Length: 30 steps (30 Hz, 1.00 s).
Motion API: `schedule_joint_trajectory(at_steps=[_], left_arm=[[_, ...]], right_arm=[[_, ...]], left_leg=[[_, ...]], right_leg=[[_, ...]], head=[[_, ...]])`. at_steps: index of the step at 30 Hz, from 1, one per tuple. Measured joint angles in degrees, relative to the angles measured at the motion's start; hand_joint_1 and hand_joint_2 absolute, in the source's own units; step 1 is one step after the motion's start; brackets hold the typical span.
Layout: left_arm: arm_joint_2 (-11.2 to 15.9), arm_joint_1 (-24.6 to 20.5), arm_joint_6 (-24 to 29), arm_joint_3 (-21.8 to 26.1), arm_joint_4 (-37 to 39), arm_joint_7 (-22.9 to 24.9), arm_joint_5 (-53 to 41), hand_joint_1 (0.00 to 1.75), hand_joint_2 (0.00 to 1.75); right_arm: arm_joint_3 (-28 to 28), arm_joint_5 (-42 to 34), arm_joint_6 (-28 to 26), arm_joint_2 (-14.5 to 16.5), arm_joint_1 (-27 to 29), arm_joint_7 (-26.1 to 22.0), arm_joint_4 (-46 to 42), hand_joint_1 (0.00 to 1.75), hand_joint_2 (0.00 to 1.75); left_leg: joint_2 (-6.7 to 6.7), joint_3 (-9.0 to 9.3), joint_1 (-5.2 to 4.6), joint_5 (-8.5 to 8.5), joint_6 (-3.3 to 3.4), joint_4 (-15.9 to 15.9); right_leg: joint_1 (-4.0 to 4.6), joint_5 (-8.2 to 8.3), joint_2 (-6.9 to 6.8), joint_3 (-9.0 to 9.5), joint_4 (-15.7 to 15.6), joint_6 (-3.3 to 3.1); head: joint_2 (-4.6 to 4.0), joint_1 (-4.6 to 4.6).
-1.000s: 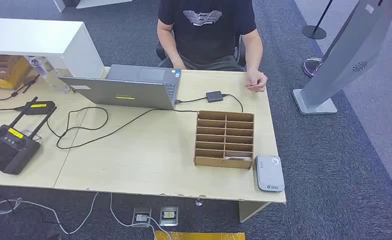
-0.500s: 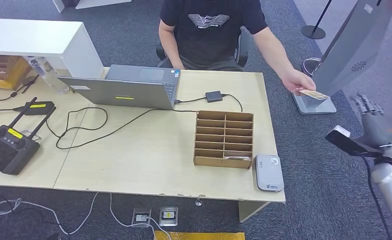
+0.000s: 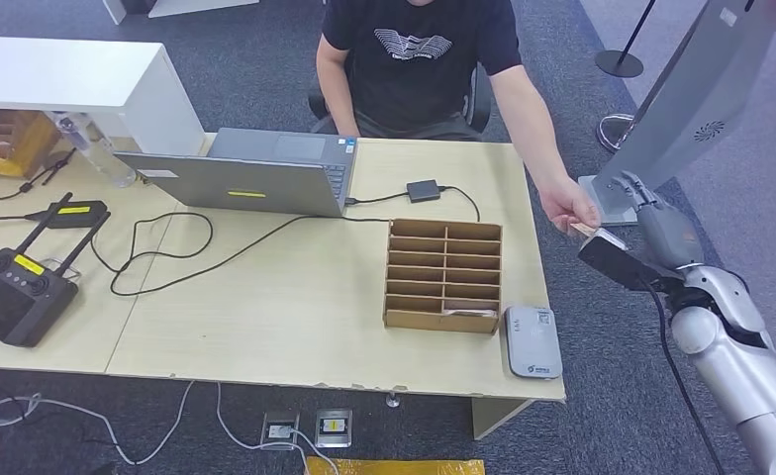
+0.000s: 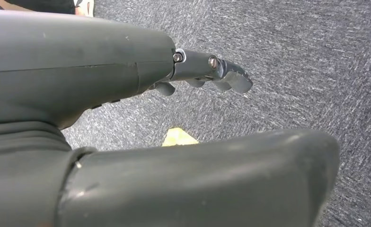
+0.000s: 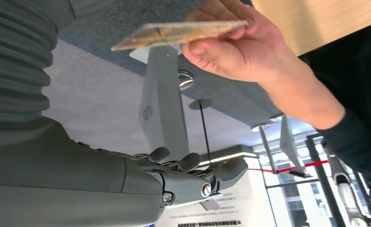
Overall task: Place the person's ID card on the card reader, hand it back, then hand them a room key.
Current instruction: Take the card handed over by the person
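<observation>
Off the light wooden table's right edge, over grey carpet, the right hand has open air around it. The person's hand with the tan ID card is close in front. A tall grey kiosk stand rises just behind. A brown compartmented wooden organiser stands beside the grey card reader.

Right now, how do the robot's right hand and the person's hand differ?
The person's hand pinches the ID card; the right hand holds nothing, its fingers apart. The person's hand is bare, the right hand grey and jointed. Both meet off the table's right end.
</observation>
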Motion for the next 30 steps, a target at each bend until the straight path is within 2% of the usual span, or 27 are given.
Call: schedule_joint_trajectory(at_steps=[7,8,10,11,12,13,15,16,17,20,24,30], left_arm=[[0.0,0.0,0.0,0.0,0.0,0.0,0.1,0.0,0.0],[0.0,0.0,0.0,0.0,0.0,0.0,0.2,0.0,0.0],[0.0,0.0,0.0,0.0,0.0,0.0,0.4,0.0,0.0],[0.0,0.0,0.1,0.0,0.0,0.0,0.4,0.0,0.0],[0.0,0.0,0.3,0.0,0.0,0.0,0.5,0.0,0.0],[0.0,0.0,0.4,0.0,0.0,0.0,0.5,0.0,0.0],[0.0,0.0,0.5,0.0,0.0,0.0,0.5,0.0,0.0],[0.0,0.0,0.5,0.0,0.0,0.0,0.5,0.0,0.0],[0.0,0.0,0.5,0.0,0.0,-0.1,0.5,0.0,0.0],[0.0,0.0,0.4,0.0,0.0,-0.2,0.5,0.0,0.0],[0.0,0.0,0.5,0.0,0.0,-0.2,0.5,0.0,0.0],[-0.1,0.0,0.5,0.0,0.0,-0.2,0.5,0.0,0.0]], right_arm=[[2.3,0.1,-0.1,-0.1,0.2,-0.8,-3.6,0.02,1.75],[2.6,0.2,-0.1,0.1,0.2,-0.8,-3.9,0.38,1.75],[3.2,0.4,0.1,0.3,0.2,-0.4,-4.4,1.25,1.75],[3.5,0.5,0.5,0.5,0.2,0.1,-4.8,1.62,1.75],[3.7,0.5,1.1,0.5,0.2,1.0,-5.4,1.6,1.75],[3.9,0.6,1.9,0.6,0.2,2.0,-6.2,1.5,1.75],[4.1,0.9,3.3,0.5,0.2,3.7,-8.0,1.13,1.75],[4.2,1.1,3.9,0.3,0.2,4.4,-9.0,1.04,1.75],[4.3,1.3,4.4,0.2,0.3,5.0,-9.9,1.05,1.75],[4.4,2.0,5.4,-0.4,0.6,6.3,-12.4,1.43,1.75],[4.5,2.2,6.0,-1.1,1.3,6.8,-14.8,1.71,1.75],[4.5,3.0,6.1,-2.2,1.9,7.2,-17.1,1.75,1.75]], left_leg=[[0.0,0.0,0.0,0.0,0.0,0.0],[0.0,0.0,0.01,0.0,0.0,0.0],[0.0,0.0,0.01,0.0,0.0,0.0],[0.0,0.0,0.01,0.0,0.0,0.0],[0.0,0.0,0.01,0.0,0.0,0.0],[0.0,0.0,0.01,0.0,0.0,0.0],[0.0,0.0,0.0,0.0,0.0,0.0],[0.0,0.0,0.0,0.0,0.0,0.0],[0.0,0.0,0.0,0.0,0.0,0.0],[0.01,0.01,0.0,0.0,0.0,0.0],[0.01,0.01,0.0,0.0,0.0,0.0],[0.01,0.01,0.0,0.0,0.0,0.0]], right_leg=[[0.0,0.0,0.0,0.01,0.0,0.0],[0.01,0.0,0.0,0.0,0.0,0.0],[0.01,0.0,0.0,0.0,0.0,-0.01],[0.01,0.0,0.0,0.0,0.0,-0.01],[0.01,0.0,0.0,-0.01,0.0,-0.01],[0.01,0.0,0.0,-0.01,0.0,-0.01],[0.01,0.0,0.0,-0.01,0.0,0.0],[0.0,0.0,0.0,-0.01,0.0,0.0],[0.0,0.0,0.0,-0.01,0.0,0.0],[0.0,0.0,0.01,-0.01,0.0,0.0],[0.0,0.0,0.0,-0.01,0.0,0.0],[0.0,0.0,0.01,-0.01,0.0,0.0]], head=[[0.0,0.0],[0.0,0.0],[0.0,0.0],[0.0,0.01],[0.0,0.0],[0.0,0.0],[0.0,-0.01],[0.0,0.01],[0.0,0.01],[0.0,0.0],[0.0,-0.01],[0.0,0.0]])
